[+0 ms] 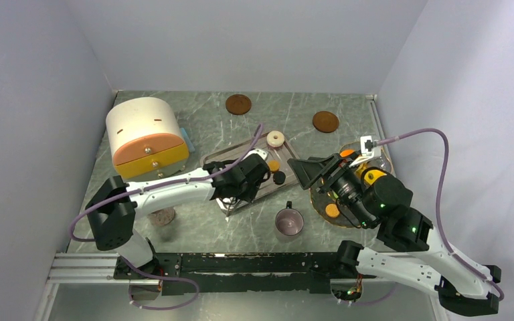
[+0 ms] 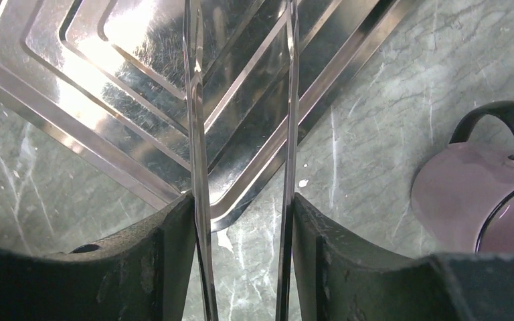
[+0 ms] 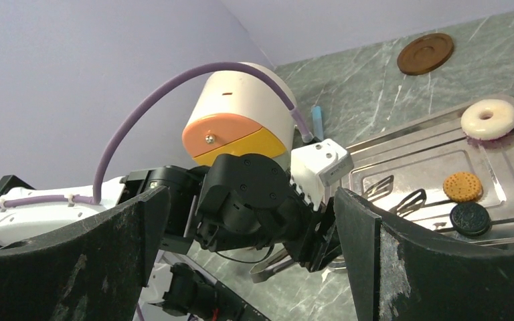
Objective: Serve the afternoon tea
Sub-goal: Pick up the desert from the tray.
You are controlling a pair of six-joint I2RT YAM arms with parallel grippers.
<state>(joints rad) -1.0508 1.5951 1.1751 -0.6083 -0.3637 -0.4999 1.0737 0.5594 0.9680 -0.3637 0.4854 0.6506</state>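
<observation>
- The mug (image 1: 288, 221) stands on the table at lower centre of the overhead frame, near the tray's (image 2: 40, 73) corner.
- Left gripper (image 2: 243, 200), centre-left, is part open around metal tongs (image 2: 197, 134) over the tray.
- Right gripper (image 1: 308, 175), centre-right, has its fingers spread wide and empty.
- Orange treat (image 1: 274, 164) and black treat (image 1: 280, 178) lie on the tray, with the cream ring (image 1: 276, 138) above them.
</observation>
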